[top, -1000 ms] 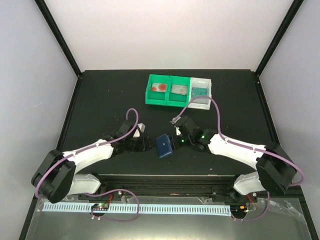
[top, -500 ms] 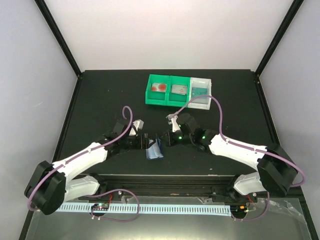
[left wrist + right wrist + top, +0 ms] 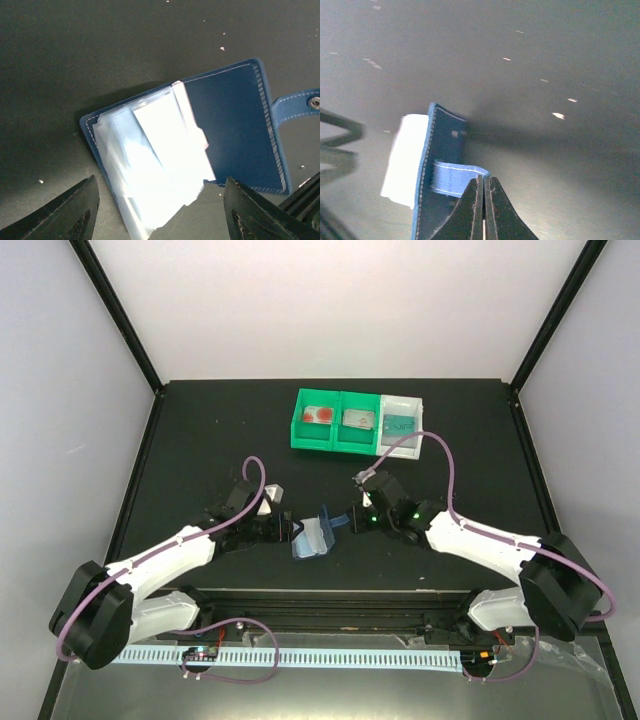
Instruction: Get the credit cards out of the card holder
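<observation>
Between jaws of wide-open left gripper [image 3: 161, 210]: card holder [image 3: 235, 125]; right gripper [image 3: 483, 186] pinches its strap [image 3: 451, 179].

One card holder [image 3: 235, 125]: navy blue, pale stitching; inner pockets [image 3: 150, 170] pale blue, translucent. Upper centre, top view: green trays [image 3: 297, 422], white tray [image 3: 419, 426]; red-circled white card [image 3: 319, 415], greyish card [image 3: 357, 419], teal card [image 3: 398, 423]. Table [image 3: 200, 440] black.

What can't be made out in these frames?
Left wrist: glare whites out the card holder pockets, so any card inside is hidden.
Top: credit cards in the trays are too small to read.
Right wrist: the right gripper covers the strap end; the bottom edge crops the holder.
</observation>
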{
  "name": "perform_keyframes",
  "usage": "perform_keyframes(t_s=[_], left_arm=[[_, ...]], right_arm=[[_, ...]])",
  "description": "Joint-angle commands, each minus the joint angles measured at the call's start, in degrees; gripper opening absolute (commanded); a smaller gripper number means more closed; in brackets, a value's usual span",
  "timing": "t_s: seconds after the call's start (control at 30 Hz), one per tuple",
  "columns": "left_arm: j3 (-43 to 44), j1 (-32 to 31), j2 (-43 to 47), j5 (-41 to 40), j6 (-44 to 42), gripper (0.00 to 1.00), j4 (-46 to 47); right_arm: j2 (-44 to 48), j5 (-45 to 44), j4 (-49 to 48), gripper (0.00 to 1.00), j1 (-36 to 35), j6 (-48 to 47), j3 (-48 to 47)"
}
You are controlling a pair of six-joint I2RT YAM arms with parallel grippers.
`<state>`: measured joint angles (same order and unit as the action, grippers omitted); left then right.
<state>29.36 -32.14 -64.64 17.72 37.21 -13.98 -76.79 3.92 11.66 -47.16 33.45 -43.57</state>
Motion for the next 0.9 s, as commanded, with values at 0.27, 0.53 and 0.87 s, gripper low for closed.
perform_keyframes(t_s=[0.27,0.53,0.87], left_arm=[[-1.69,0.37,-2.63,6.9,-0.68,0.74,7.87],[-1.64,0.33,-5.51,14.68,0.76,0.86,16.02],[-0.45,0.33,-12.35,16.89,2.98,0.87,20.38]], right_arm=[[-0.34,-6.23,1.96,0.01,6.47,-5.84,6.81],[-0.03,-5.12,1.09,0.01,6.46,-6.39,7.46],[1.42,-1.88,0.87,0.01,6.47,-7.0,7.62]])
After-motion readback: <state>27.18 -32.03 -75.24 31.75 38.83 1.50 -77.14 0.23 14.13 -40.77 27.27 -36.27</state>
